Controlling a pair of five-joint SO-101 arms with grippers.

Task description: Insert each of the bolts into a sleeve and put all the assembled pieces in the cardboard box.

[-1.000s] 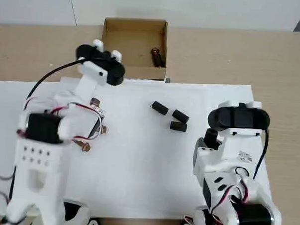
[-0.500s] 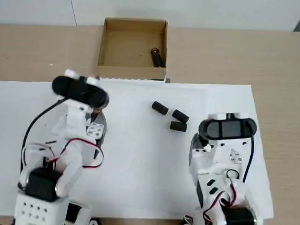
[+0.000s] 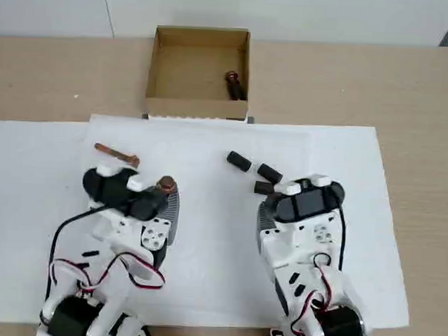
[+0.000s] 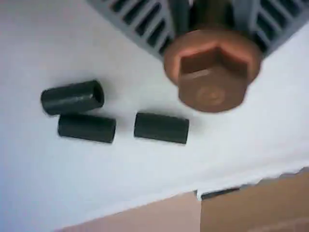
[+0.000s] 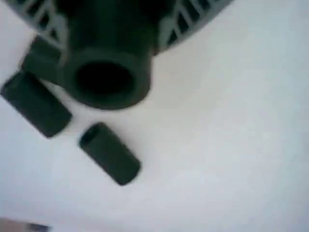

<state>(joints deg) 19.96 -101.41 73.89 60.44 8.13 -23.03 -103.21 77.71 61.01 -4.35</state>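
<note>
My left gripper (image 3: 168,194) is shut on a copper bolt (image 4: 211,79), whose hex head (image 3: 166,183) faces up over the white paper. A second bolt (image 3: 117,154) lies on the paper, farther out and to its left. My right gripper (image 3: 267,211) is shut on a black sleeve (image 5: 108,72), its open bore facing the wrist camera. Three loose black sleeves (image 3: 238,161) (image 3: 269,172) (image 3: 261,187) lie just beyond the right gripper; the nearest is partly hidden by it. The cardboard box (image 3: 158,104) at the back holds one assembled piece (image 3: 233,85).
The white paper sheet (image 3: 206,242) covers the near part of the wooden table (image 3: 347,84). The box's front wall meets the paper's far edge. Bare paper lies between the two arms.
The left arm has drawn back toward the near edge; the right has moved mainly left, toward the middle. The left one came away from the box empty and picked up its bolt, uncovering the loose bolt on the paper.
</note>
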